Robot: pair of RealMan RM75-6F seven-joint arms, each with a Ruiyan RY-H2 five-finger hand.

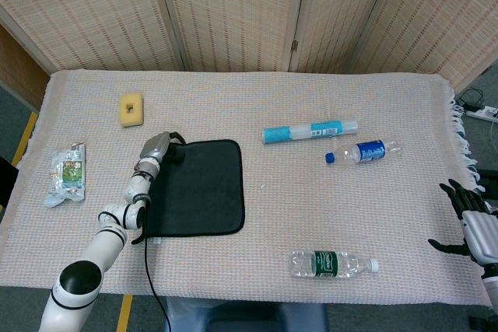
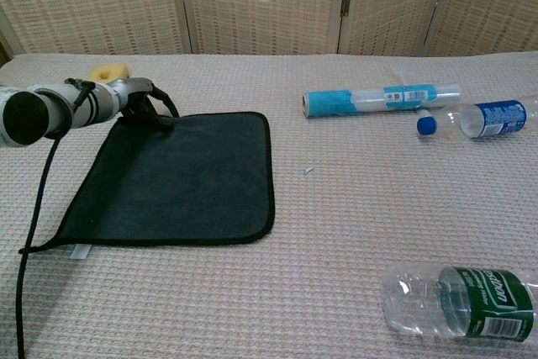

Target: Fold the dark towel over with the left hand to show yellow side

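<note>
The fold looks not yet begun; the dark towel [image 1: 196, 186] lies flat on the table, spreading to the right of the left hand [image 1: 158, 146] and toward the robot, no yellow side showing; the hand's fingers [image 2: 156, 110] curl down onto the towel's far left corner, though whether they pinch the edge I cannot tell; lifting and folding remain

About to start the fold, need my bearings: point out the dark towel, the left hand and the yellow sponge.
dark towel [image 1: 198, 188], head view, middle of the flat dark surface.
left hand [image 1: 158, 148], head view, back of the hand at the towel's far left corner.
yellow sponge [image 1: 131, 109], head view, centre of its top face.
</note>
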